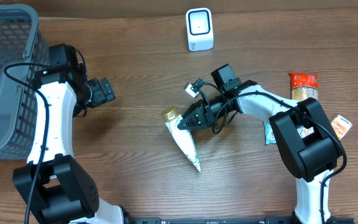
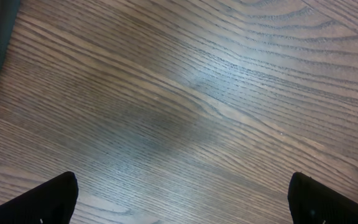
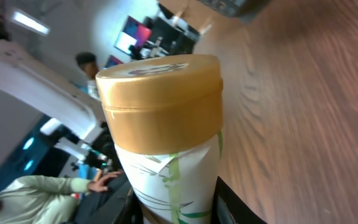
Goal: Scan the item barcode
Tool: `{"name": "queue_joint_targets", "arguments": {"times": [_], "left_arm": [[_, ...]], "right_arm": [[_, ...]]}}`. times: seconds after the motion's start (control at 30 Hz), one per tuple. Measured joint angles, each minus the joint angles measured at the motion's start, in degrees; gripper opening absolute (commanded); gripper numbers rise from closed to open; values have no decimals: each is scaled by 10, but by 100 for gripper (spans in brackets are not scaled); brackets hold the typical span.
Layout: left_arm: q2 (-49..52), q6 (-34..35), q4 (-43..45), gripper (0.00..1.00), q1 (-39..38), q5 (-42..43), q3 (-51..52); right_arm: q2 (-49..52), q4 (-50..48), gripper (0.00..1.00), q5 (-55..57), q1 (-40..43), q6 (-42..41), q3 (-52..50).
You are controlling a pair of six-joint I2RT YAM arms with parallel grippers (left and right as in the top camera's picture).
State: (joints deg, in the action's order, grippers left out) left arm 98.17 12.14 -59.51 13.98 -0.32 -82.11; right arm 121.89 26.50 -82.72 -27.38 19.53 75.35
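My right gripper (image 1: 186, 122) is clamped narrow on the white tube (image 1: 187, 142), just behind its gold cap (image 1: 169, 114), and the tube's crimped tail slants away beneath me. The scanner (image 1: 199, 29) stands well ahead, with bare wood between us. A red-topped packet (image 1: 304, 85) lies behind my arm. My left gripper (image 1: 106, 91) hangs wide apart beside the grey basket (image 1: 5, 81).

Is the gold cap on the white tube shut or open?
Shut. In the right wrist view the gold cap sits squarely on the white tube, and its lid seam is closed with no gap.
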Motion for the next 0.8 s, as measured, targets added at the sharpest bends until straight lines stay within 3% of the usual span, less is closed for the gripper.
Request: {"name": "queue_joint_targets", "arguments": {"times": [0.27,0.47,0.8], "left_arm": [[0,0,0,100,0,0,0],[0,0,0,100,0,0,0],[0,0,0,100,0,0,0]], "right_arm": [[0,-1,32,21,0,-3,0],[0,-18,32,24,8,-50,0],[0,-20,33,28,98,-119,0]]}}
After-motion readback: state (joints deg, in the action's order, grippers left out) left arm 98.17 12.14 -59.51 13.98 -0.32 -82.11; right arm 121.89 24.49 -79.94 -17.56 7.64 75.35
